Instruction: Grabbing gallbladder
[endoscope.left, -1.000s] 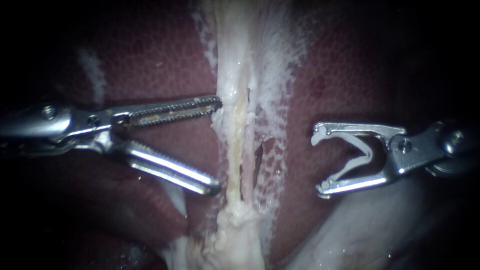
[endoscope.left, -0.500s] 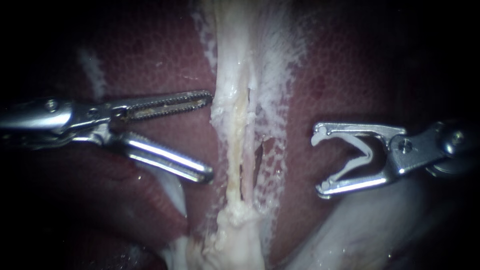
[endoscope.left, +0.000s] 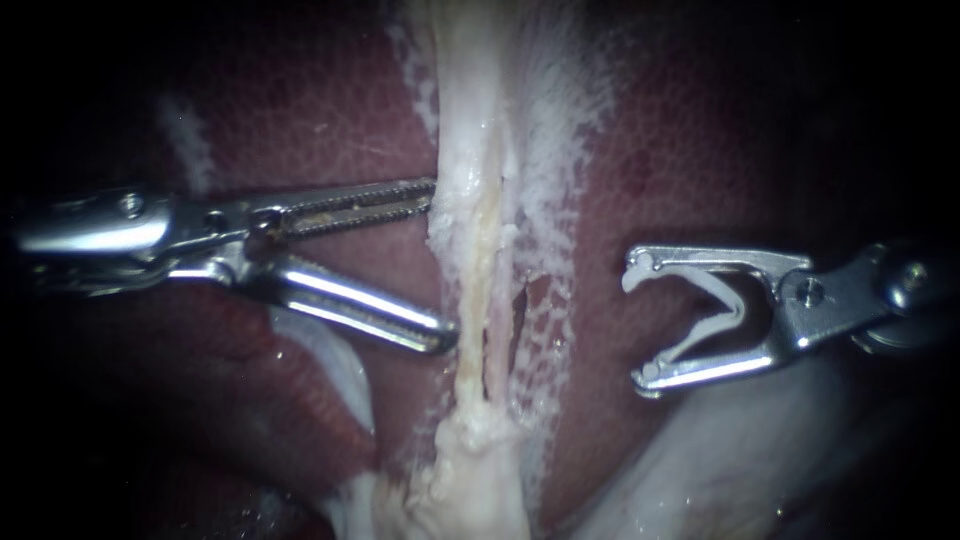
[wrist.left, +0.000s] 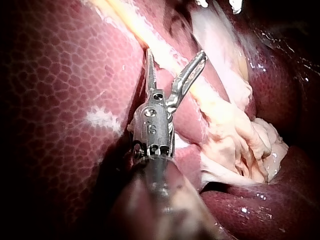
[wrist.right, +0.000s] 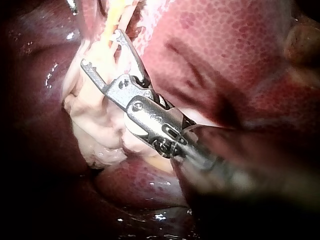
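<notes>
Holding my left instrument (endoscope.left: 442, 268), jaws spread, against pale strand (endoscope.left: 478, 250) mid-frame, maybe touching; right instrument (endoscope.left: 640, 320) at right grips white clip (endoscope.left: 738, 312).

Light pools on the glistening liver (endoscope.left: 300, 130), edges fading to black.

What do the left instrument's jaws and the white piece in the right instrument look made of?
Jaws of the left instrument: polished bright metal, judging by the hard glints; inner faces toothed. The clip in the right instrument: probably plastic, opaque matte white, no metallic shine.
</notes>
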